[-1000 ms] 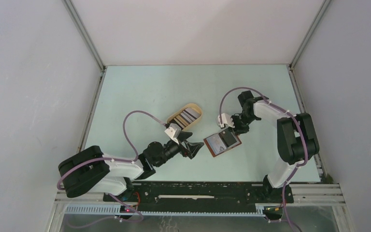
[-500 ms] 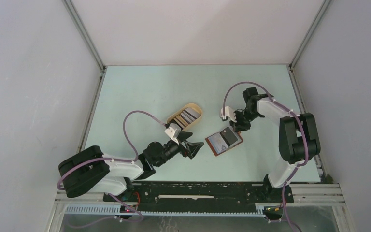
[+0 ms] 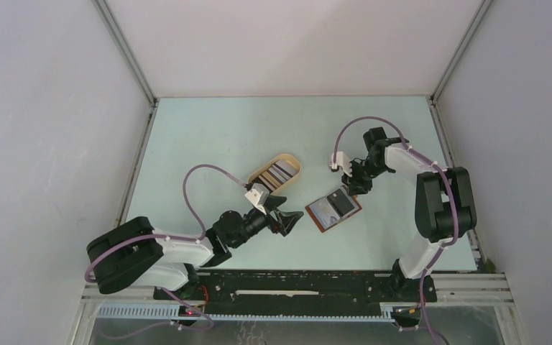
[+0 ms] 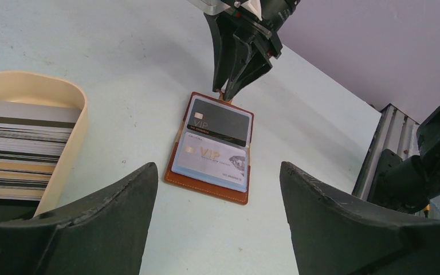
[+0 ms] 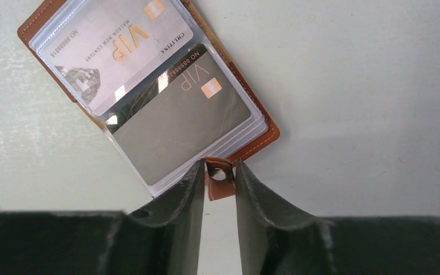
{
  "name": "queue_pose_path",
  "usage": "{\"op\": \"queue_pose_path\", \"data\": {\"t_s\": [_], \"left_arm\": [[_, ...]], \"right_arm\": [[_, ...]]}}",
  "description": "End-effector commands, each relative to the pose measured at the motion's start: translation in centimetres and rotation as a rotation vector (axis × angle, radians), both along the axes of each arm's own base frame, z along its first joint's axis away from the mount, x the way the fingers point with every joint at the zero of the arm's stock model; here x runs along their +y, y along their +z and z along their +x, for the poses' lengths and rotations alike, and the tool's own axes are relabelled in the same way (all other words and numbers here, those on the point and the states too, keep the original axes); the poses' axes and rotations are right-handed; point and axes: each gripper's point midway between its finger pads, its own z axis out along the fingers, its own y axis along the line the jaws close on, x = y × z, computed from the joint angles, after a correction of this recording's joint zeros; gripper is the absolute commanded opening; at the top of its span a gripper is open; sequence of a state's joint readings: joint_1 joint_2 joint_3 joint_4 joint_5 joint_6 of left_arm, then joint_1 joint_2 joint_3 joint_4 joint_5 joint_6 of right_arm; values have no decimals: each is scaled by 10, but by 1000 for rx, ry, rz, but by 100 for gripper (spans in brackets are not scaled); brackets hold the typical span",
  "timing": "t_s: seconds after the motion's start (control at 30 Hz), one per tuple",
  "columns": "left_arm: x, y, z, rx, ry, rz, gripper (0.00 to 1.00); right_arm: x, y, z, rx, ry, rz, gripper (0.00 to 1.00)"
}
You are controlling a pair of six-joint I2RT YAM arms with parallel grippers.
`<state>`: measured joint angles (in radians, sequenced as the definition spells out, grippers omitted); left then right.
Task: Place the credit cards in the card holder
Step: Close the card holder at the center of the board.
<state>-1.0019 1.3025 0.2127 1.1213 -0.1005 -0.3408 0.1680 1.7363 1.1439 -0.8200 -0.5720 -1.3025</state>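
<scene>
Down at mid-tabletop lies the small reddish-brown stitched-leather card holder (image 3: 333, 208) (image 4: 203, 188) (image 5: 266, 134). It's spread open flat, glossy clear sleeves facing up. One sleeve carries a dark grey plastic VIP card (image 4: 217, 121) (image 5: 177, 120) with a small gold chip mark. The other shows a pale silver-blue VIP card (image 4: 211, 160) (image 5: 114, 51). At the holder's far edge, the little leather snap tab (image 5: 219, 183) pokes out right between the curved black fingers of the right gripper (image 3: 356, 188) (image 4: 229, 94) (image 5: 219, 169). They sit close on either side of it, but I can't tell whether they're actually pinching. The left gripper (image 3: 287, 221) (image 4: 217, 172) hovers well up on the near side, fingers spread wide, nothing between them. The pale mint-green tabletop (image 3: 208, 136) is matte and faintly scuffed, boxed in by plain white walls on metal framing. Left of the holder, the smooth oval tan tray (image 3: 260, 172) (image 4: 83, 114) holds a stack of striped plastic credit cards (image 3: 282, 172) (image 4: 23, 143), with dark, grey and cream bands showing.
</scene>
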Motion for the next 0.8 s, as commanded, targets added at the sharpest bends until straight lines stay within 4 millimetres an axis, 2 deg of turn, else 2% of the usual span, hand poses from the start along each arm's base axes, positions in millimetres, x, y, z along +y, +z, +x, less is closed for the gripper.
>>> {"op": "queue_pose_path", "data": {"t_s": [0.0, 0.1, 0.27, 0.43, 0.63, 0.77], "left_arm": [[-3, 14, 2, -31, -2, -40, 82], [-3, 14, 2, -30, -3, -41, 82], [-1, 15, 2, -28, 3, -48, 82], [4, 16, 2, 8, 23, -82, 82], [6, 17, -6, 106, 13, -163, 82], [7, 24, -11, 166, 1, -216, 81]], "right_arm": [[8, 14, 6, 1, -22, 56, 39], [9, 22, 7, -10, -45, 69, 45], [19, 49, -2, -33, -28, 148, 50], [30, 90, -15, -87, -27, 242, 52], [47, 158, -45, -185, -21, 420, 51], [52, 180, -59, -142, -98, 488, 53]]}}
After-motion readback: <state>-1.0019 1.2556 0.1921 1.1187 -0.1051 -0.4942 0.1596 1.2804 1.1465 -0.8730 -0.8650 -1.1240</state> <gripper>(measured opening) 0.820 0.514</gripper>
